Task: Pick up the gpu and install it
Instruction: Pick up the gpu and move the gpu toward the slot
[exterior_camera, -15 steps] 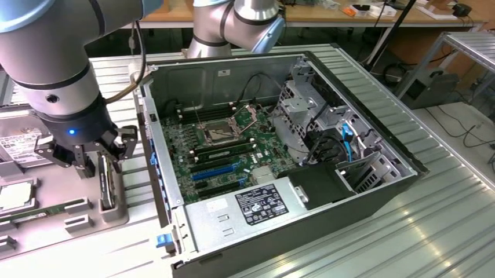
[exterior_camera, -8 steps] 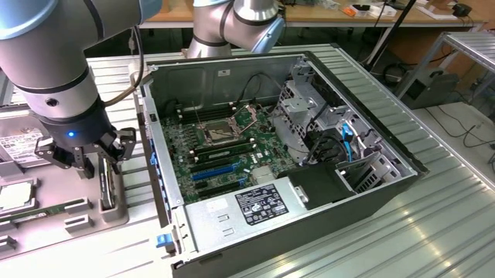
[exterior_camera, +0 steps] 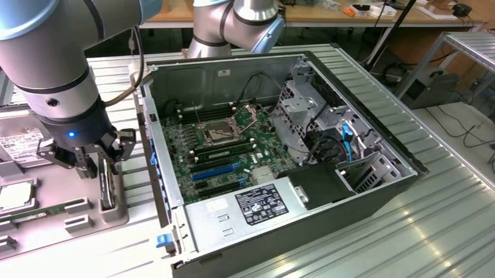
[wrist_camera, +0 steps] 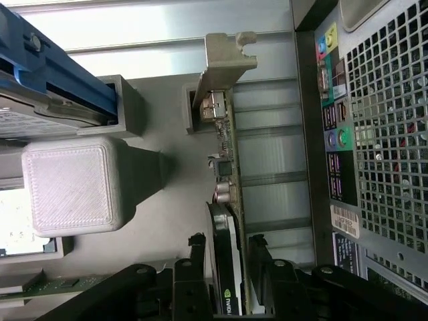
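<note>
The gpu (exterior_camera: 108, 188) stands on its long edge in a slot of the grey parts fixture (exterior_camera: 69, 225), along the fixture edge nearest the open computer case (exterior_camera: 232, 61), not yet lifted out. The gripper (exterior_camera: 97, 169) sits directly over it, astride its upper edge. From the wrist view the gripper (wrist_camera: 227, 246) brackets the card at the black fan cooler (wrist_camera: 224, 274), but I cannot tell whether it is clamped or loose. The card looks light and stiff but fragile: a thin board with exposed parts and a fan that should not be squeezed hard. A flat grip across board and shroud near the middle seems best, away from the silver end bracket (wrist_camera: 227, 57) and the contact edge down in the slot.
</note>
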Tool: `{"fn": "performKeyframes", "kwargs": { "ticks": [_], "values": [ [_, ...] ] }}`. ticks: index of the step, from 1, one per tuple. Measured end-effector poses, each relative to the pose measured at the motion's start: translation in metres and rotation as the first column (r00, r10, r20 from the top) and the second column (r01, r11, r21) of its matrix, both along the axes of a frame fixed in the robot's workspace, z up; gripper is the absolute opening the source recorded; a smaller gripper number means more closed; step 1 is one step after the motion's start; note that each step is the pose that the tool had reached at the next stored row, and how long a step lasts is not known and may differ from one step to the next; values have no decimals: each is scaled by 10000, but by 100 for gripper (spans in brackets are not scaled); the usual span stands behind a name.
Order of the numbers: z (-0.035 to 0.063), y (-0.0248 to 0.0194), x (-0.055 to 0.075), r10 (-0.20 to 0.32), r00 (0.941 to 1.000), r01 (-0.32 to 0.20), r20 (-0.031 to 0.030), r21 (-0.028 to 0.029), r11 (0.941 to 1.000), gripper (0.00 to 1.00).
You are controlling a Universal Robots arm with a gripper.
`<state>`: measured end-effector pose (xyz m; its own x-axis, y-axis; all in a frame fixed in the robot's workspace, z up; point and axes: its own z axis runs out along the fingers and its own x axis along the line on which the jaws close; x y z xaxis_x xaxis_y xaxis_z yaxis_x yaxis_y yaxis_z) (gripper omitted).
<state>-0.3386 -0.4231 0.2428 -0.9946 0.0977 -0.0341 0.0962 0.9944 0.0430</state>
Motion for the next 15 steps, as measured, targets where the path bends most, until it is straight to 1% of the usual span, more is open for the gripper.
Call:
{"fn": "performKeyframes", "kwargs": {
  "ticks": [6,7,8,11,13,15],
  "values": [
    [-1,0,9,-2,10000,2,1,0,10000,40],
    [-1,0,8,-2,10000,2,0,0,10000,38],
    [-1,0,9,-1,10000,1,1,0,10000,31],
    [0,0,8,-1,10000,1,-2,-1,10000,31],
    [0,0,8,-2,10000,2,1,-1,10000,28],
    [0,0,8,-2,10000,2,0,0,10000,27]
  ]
}}
